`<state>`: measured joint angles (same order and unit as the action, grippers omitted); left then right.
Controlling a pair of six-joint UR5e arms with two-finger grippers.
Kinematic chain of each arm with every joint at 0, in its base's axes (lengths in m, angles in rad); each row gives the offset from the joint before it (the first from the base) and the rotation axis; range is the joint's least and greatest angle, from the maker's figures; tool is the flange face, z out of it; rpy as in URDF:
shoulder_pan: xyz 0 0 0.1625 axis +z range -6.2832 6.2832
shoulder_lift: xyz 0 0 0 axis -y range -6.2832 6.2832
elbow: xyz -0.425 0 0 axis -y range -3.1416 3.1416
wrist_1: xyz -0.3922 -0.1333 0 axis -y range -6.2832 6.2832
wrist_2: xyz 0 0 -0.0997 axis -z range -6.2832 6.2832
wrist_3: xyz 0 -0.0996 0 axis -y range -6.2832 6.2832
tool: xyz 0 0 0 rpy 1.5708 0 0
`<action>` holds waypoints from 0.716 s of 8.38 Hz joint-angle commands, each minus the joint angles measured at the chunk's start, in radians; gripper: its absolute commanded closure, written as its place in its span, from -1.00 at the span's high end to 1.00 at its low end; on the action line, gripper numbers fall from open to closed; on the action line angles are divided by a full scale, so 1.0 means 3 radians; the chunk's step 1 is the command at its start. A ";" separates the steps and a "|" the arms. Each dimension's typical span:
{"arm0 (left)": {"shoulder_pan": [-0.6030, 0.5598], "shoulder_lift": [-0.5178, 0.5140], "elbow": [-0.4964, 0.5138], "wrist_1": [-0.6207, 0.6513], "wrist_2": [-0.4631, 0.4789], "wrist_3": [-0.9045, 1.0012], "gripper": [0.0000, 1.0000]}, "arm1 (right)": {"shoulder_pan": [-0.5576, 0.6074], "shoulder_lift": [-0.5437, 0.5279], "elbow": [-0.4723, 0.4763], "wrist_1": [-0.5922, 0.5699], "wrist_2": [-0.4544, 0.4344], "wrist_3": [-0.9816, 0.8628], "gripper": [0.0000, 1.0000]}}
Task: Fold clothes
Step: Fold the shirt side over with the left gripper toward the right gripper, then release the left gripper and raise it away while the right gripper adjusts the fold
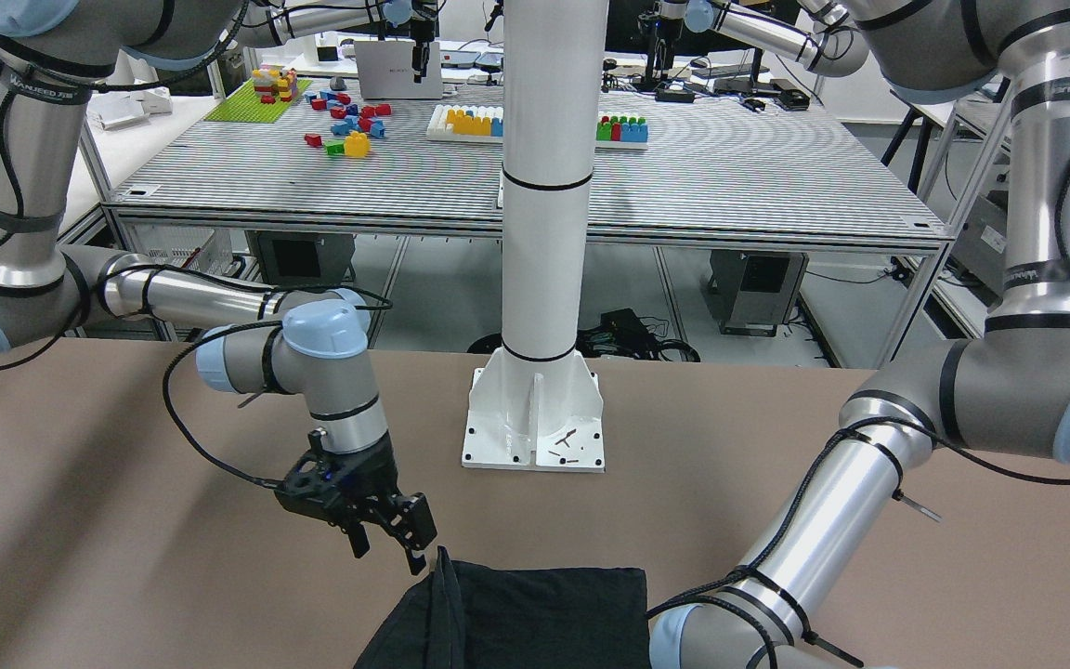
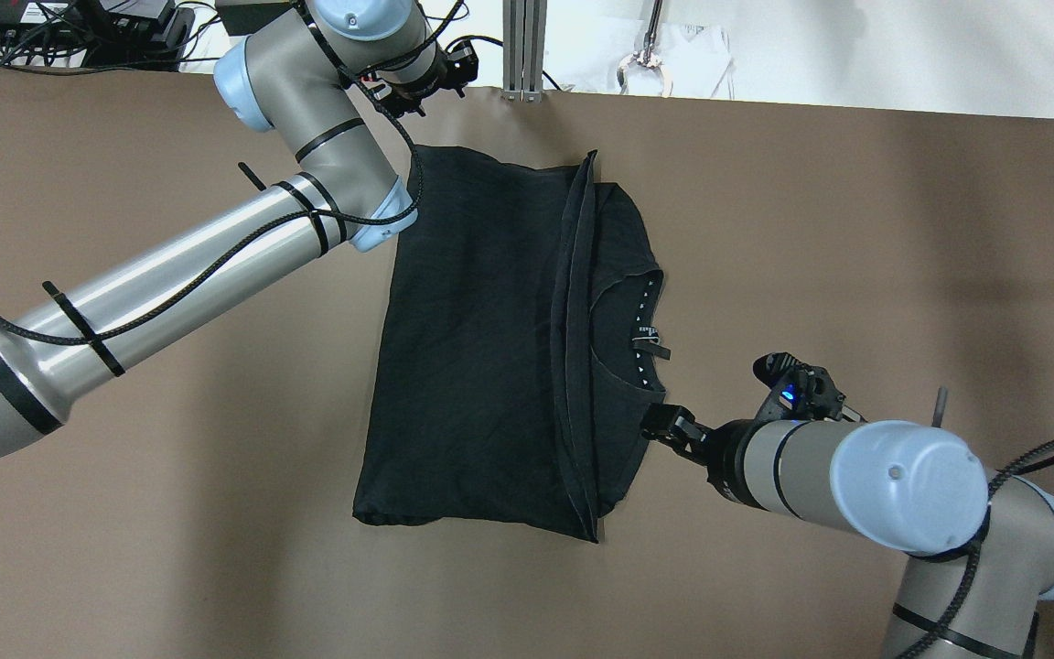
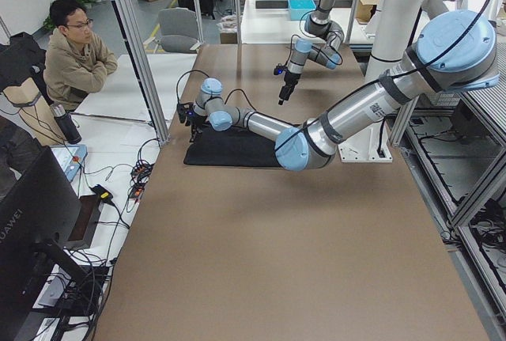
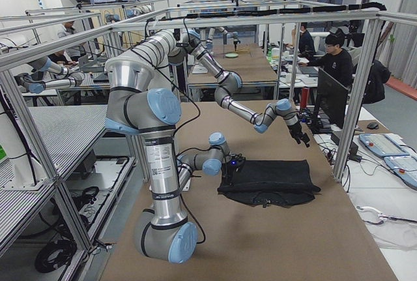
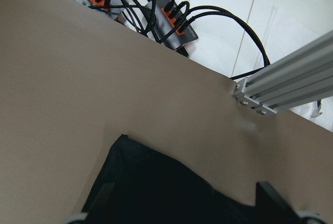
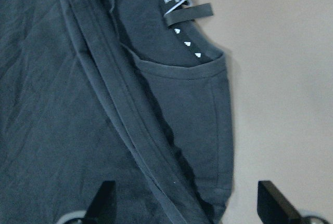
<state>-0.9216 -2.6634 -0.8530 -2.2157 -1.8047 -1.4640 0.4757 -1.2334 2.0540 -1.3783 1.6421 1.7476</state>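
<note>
The clothes are one black T-shirt (image 2: 481,339) lying folded on the brown table, with a hem ridge (image 2: 573,320) running across it and the collar (image 2: 641,334) with its small white mark exposed beside that. My left gripper (image 2: 422,87) is open over the shirt's far corner (image 5: 156,182), near the table's far edge; both fingertips (image 5: 268,193) show wide apart in the left wrist view. My right gripper (image 2: 664,426) is open at the shirt's shoulder edge (image 6: 218,130) below the collar, its fingers (image 6: 270,195) spread. It also shows beside the shirt (image 1: 516,613) as a gripper (image 1: 386,534) well above the cloth.
The white column base (image 1: 535,418) is bolted to the table on the robot's side. Cables and hubs (image 5: 156,16) and an aluminium frame post (image 5: 281,83) lie just past the far edge. One person (image 3: 75,48) sits beyond the table; another person (image 4: 335,53) is at a desk.
</note>
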 commanded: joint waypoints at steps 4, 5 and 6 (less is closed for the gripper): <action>-0.0113 0.0318 -0.0429 0.0023 -0.0038 0.0043 1.00 | -0.0169 0.0691 -0.0797 -0.0422 -0.0023 -0.2100 0.06; -0.0108 0.0344 -0.0434 0.0007 -0.0043 0.0043 1.00 | -0.0280 0.0716 -0.0853 -0.0427 -0.0033 -0.2250 0.00; -0.0108 0.0354 -0.0429 0.0002 -0.0038 0.0043 1.00 | -0.0317 0.0742 -0.0925 -0.0422 -0.0038 -0.2286 -0.13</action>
<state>-0.9539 -2.5659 -0.9816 -2.2112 -1.8163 -1.4532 0.4134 -1.0253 1.8181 -1.5048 1.6352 1.1357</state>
